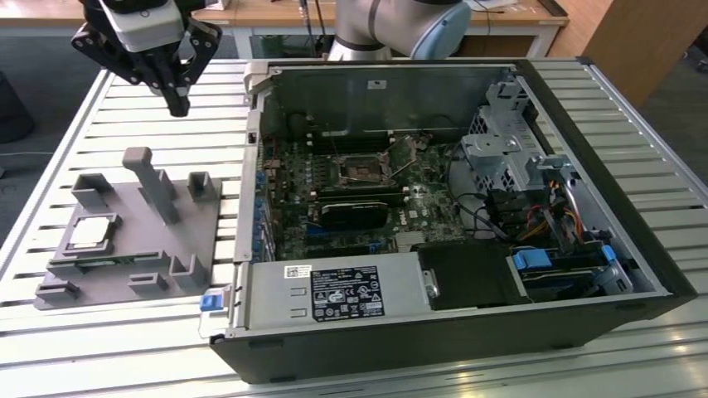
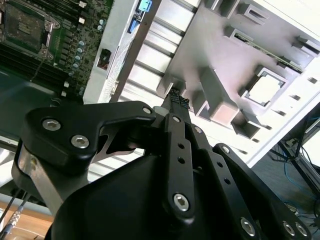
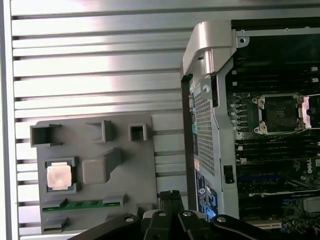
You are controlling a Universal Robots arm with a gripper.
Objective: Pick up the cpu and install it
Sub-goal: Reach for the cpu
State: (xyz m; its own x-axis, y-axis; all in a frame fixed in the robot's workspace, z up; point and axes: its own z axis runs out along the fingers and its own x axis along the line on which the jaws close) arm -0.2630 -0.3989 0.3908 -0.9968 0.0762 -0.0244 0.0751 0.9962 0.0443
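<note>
Hovering clenched and empty, the fingers (image 1: 177,96) hang well apart from the cpu (image 1: 91,232) in its tray (image 1: 188,234).

Little legible enough to read off. Power supply label (image 1: 345,292): black with dense white small print and a row of certification-type marks, characters too small to tell. Small white sticker (image 1: 298,270) just above it, toward the exterior view's left: barcode-like, unreadable. White sticker (image 1: 377,84) on the case wall (image 1: 332,104): too small to tell. White lettering (image 3: 312,166) on the motherboard (image 3: 270,150) in the first wrist view: "DELL"
</note>
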